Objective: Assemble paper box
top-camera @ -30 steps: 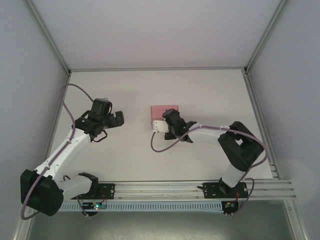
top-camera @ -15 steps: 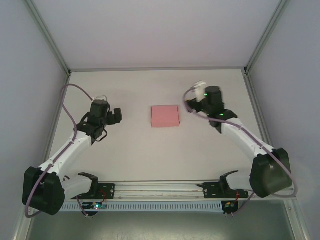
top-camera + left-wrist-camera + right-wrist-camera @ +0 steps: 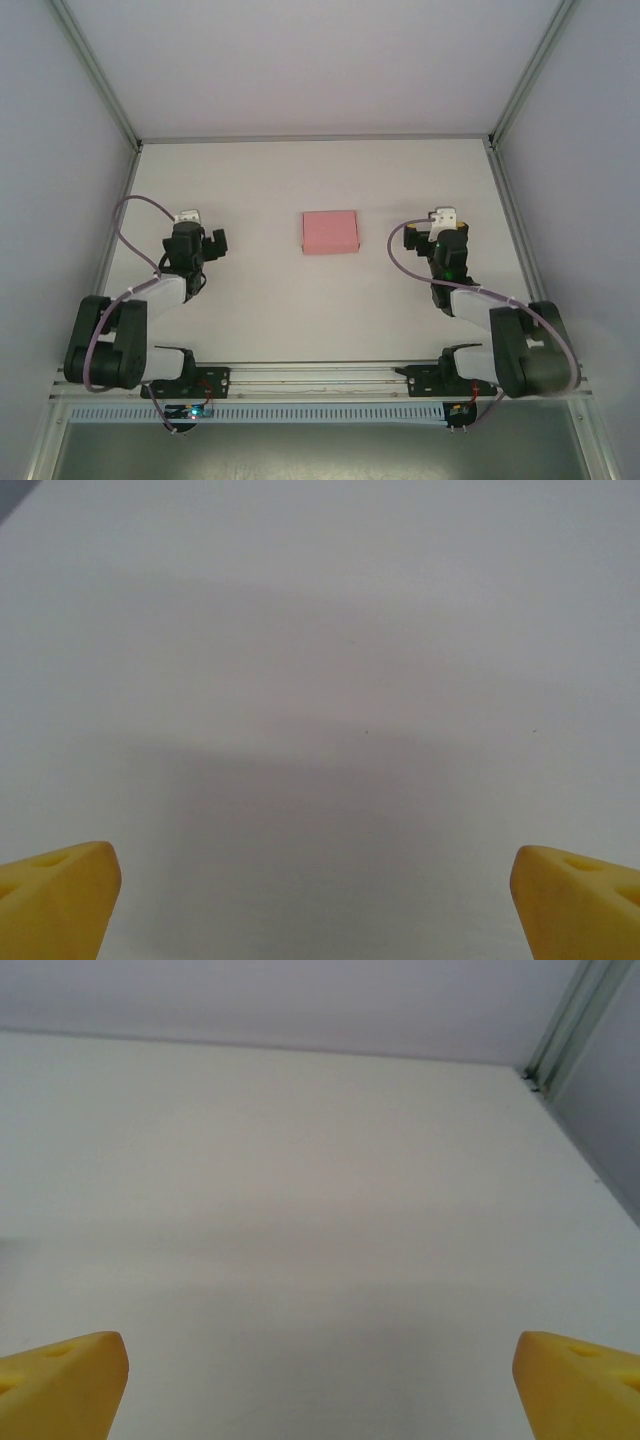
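Note:
The pink paper box [image 3: 330, 231] lies as a small closed rectangle on the white table, midway between the arms, with nothing touching it. My left gripper [image 3: 196, 238] hovers well to its left, folded back towards its base. My right gripper [image 3: 445, 232] sits about as far to the box's right. Both are open: in the left wrist view the yellow fingertips [image 3: 55, 895] stand wide apart over bare table, and in the right wrist view the yellow fingertips [image 3: 60, 1380] do the same.
The white table [image 3: 300, 320] is enclosed by pale walls with metal frame posts [image 3: 95, 75] at the back corners. A metal rail [image 3: 320, 378] carrying both arm bases runs along the near edge. A frame post [image 3: 575, 1020] shows at the far right.
The right arm left the box, swung out to the right and folded back. The left arm pulled back towards its base. The box now lies uncovered in the same place.

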`<move>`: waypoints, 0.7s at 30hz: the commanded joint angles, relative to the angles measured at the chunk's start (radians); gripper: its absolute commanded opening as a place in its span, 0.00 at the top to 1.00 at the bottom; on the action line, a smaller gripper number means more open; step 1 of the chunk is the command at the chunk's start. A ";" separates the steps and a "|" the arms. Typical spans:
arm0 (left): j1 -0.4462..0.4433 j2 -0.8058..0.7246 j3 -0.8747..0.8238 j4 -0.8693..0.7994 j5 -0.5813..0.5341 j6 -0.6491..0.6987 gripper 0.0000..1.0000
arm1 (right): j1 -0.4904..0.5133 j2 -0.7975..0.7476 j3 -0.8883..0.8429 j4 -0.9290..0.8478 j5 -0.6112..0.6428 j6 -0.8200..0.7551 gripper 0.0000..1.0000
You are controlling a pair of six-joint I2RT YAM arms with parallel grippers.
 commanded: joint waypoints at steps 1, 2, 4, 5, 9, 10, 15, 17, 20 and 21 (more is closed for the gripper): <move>0.016 0.047 0.040 0.143 0.076 0.045 0.00 | -0.039 0.119 -0.032 0.308 0.002 0.003 0.02; 0.017 0.073 0.064 0.133 0.101 0.069 0.00 | -0.049 0.164 -0.024 0.329 -0.038 0.002 0.02; 0.018 0.120 0.112 0.105 0.116 0.106 0.00 | -0.055 0.234 0.016 0.343 -0.085 -0.001 0.02; 0.021 0.142 0.132 0.101 0.115 0.123 0.00 | -0.074 0.214 0.023 0.286 -0.110 0.012 0.02; 0.050 0.166 0.023 0.335 0.155 0.112 0.00 | -0.090 0.220 0.032 0.289 -0.114 0.030 0.02; 0.055 0.188 -0.031 0.447 0.155 0.107 0.00 | -0.090 0.214 0.036 0.270 -0.113 0.028 0.02; 0.053 0.221 -0.069 0.570 0.114 0.096 0.00 | -0.090 0.207 0.039 0.253 -0.117 0.025 0.02; 0.052 0.201 -0.055 0.496 0.112 0.095 0.00 | -0.090 0.205 0.040 0.247 -0.117 0.025 0.02; 0.050 0.209 -0.058 0.518 0.111 0.099 0.00 | -0.089 0.205 0.040 0.248 -0.115 0.023 0.02; 0.050 0.203 -0.053 0.501 0.110 0.098 0.00 | -0.089 0.205 0.042 0.247 -0.115 0.025 0.02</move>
